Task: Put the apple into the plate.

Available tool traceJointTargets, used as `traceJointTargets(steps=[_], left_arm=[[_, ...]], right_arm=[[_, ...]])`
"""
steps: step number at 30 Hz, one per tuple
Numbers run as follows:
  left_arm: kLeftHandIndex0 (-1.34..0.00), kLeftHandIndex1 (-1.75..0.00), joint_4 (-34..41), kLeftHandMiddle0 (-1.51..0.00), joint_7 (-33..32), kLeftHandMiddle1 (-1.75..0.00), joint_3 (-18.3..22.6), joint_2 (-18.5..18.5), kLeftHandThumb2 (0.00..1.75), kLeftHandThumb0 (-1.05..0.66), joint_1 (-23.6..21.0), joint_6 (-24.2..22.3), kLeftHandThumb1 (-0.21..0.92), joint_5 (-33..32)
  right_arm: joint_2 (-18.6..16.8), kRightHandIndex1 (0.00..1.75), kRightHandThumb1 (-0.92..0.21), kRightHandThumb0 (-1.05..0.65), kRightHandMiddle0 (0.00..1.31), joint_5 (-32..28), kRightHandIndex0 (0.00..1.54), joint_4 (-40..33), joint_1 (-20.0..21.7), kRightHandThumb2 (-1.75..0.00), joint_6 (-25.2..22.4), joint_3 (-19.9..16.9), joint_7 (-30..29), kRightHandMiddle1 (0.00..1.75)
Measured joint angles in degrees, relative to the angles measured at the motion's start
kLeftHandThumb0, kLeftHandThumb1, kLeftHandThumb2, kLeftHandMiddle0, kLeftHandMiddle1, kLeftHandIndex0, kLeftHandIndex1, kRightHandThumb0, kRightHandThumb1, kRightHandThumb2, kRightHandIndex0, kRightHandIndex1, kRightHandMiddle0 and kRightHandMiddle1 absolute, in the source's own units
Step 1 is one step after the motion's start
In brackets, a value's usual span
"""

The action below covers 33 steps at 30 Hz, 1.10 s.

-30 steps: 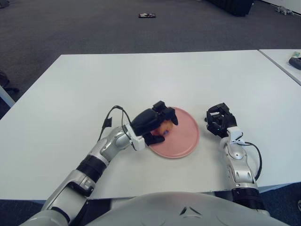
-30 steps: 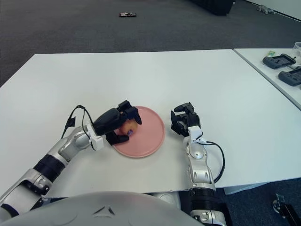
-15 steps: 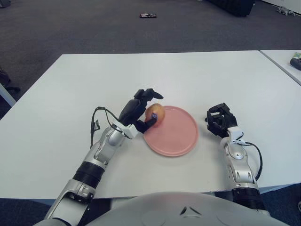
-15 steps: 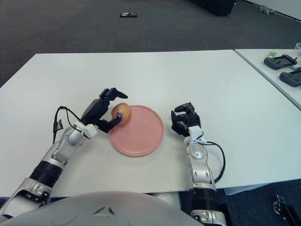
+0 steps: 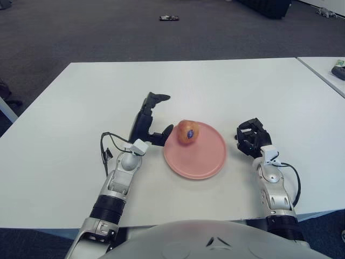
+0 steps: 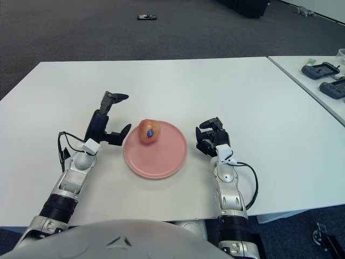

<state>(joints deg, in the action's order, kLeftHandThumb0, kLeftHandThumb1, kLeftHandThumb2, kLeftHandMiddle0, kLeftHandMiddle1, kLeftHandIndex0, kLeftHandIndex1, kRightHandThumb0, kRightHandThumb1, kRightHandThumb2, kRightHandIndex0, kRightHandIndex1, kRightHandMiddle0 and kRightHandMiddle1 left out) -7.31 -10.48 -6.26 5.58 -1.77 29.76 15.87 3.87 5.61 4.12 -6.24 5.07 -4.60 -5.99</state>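
Left eye view, contents by size. One table (image 5: 81,108): white, smooth, rectangular top, matte finish. A second white table (image 6: 302,81) shows at the right edge (two dark handsets lie on it, plain in the right eye view). Floor (image 5: 81,32): grey carpet, one small dark object (image 5: 168,18) lying far off on it.

Two hands, black fingers on silver metal forearms. One left hand (image 5: 150,121): raised just left of the plate, fingers spread wide and holding nothing, the thumb reaching toward the plate's rim; a black cable loops beside its wrist. One right hand (image 5: 252,137): shows just right of the plate, fingers curled inward around nothing.

One plate (image 5: 202,162): round, shallow, pink, smooth, lying flat on the table between the two hands.

One apple (image 5: 187,131): round, yellow-orange with a red blush, glossy skin, one small dark blue sticker on its near face. It sits on the plate's far left part, close to the rim, apart from both hands.
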Motion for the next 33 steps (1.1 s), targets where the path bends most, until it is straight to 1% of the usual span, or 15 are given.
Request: traceJointTargets(steps=[4,9,18,20,22,25,26,27,28,29,31,32,33], left_arm=[[0.00,-1.21,0.06,0.00,-1.67,-0.85,1.58,-1.35,1.07,-0.75,0.00,0.40,0.37,-1.03],[0.00,-1.21,0.06,0.00,-1.77,-0.82,2.35,-2.29,1.05,-0.76,0.01,1.53,0.41,-2.38],[0.00,-1.20,0.43,0.00,-1.23,-0.80,2.80,-3.38,1.06,-0.69,0.47,1.70,0.44,-3.94],[0.00,-1.22,0.30,0.00,-1.29,-0.83,3.06,-3.51,1.13,-0.58,0.52,1.87,0.43,-3.95],[0.00,-1.24,-0.15,0.00,-1.85,-0.86,3.57,-3.82,1.16,-0.52,0.52,2.57,0.44,-3.91],[0.00,-1.29,-0.73,0.00,-3.57,-0.90,4.64,-4.84,1.19,-0.50,0.50,3.29,0.48,-3.91],[0.00,-1.38,-0.97,0.00,-4.17,-0.99,5.11,-5.31,1.18,-0.51,0.50,3.47,0.51,-3.94],[0.00,-1.41,-1.16,0.00,-4.92,-1.02,5.46,-5.83,1.18,-0.52,0.50,3.55,0.53,-3.97],[-0.08,-1.53,-1.40,0.00,-5.81,-1.12,5.99,-6.56,0.98,-0.46,0.50,3.56,0.65,-4.07],[-0.12,-1.61,-1.62,0.00,-6.86,-1.18,6.51,-7.52,0.82,-0.42,0.50,3.53,0.74,-4.27],[-0.17,-1.68,-1.91,-0.03,-8.68,-1.28,7.56,-9.00,0.72,-0.39,0.49,3.25,0.80,-4.89],[-0.21,-1.70,-2.11,-0.06,-9.55,-1.37,8.19,-9.86,0.71,-0.38,0.47,2.90,0.80,-5.38],[-0.22,-1.71,-2.42,-0.08,-10.50,-1.40,8.84,-10.83,0.72,-0.38,0.36,2.46,0.79,-5.94]], right_arm=[[0.00,1.40,-0.73,-0.37,0.30,0.00,0.49,0.03,0.00,-0.80,0.11,0.02,0.05,1.75],[0.00,1.40,-0.73,-0.37,0.31,-0.01,0.49,0.06,0.00,-0.80,0.18,0.02,0.06,1.75],[-0.01,1.39,-0.69,-0.38,0.33,-0.15,0.49,0.21,0.00,-0.85,0.46,0.02,0.44,1.75],[-0.01,1.39,-0.68,-0.38,0.33,-0.28,0.49,0.21,0.00,-0.86,0.47,-0.02,0.57,1.75],[-0.03,1.39,-0.68,-0.38,0.34,-0.40,0.49,0.21,0.00,-0.87,0.47,-0.06,0.62,1.75],[-0.04,1.39,-0.67,-0.38,0.34,-0.38,0.49,0.21,0.00,-0.87,0.47,-0.08,0.60,1.75],[-0.04,1.39,-0.67,-0.38,0.34,-0.37,0.50,0.21,0.00,-0.87,0.47,-0.08,0.59,1.75],[-0.04,1.39,-0.68,-0.38,0.34,-0.36,0.50,0.21,0.00,-0.87,0.46,-0.08,0.57,1.75],[-0.04,1.40,-0.68,-0.38,0.33,-0.30,0.49,0.21,0.00,-0.86,0.46,-0.08,0.52,1.75],[-0.04,1.40,-0.69,-0.38,0.33,-0.22,0.49,0.21,0.00,-0.85,0.46,-0.06,0.50,1.75],[-0.03,1.40,-0.69,-0.38,0.33,-0.08,0.49,0.21,0.01,-0.84,0.46,-0.04,0.47,1.75],[-0.03,1.40,-0.70,-0.38,0.32,0.00,0.49,0.21,0.01,-0.84,0.45,-0.04,0.45,1.75],[-0.03,1.40,-0.70,-0.38,0.32,0.05,0.49,0.21,0.01,-0.84,0.43,-0.03,0.42,1.75]])
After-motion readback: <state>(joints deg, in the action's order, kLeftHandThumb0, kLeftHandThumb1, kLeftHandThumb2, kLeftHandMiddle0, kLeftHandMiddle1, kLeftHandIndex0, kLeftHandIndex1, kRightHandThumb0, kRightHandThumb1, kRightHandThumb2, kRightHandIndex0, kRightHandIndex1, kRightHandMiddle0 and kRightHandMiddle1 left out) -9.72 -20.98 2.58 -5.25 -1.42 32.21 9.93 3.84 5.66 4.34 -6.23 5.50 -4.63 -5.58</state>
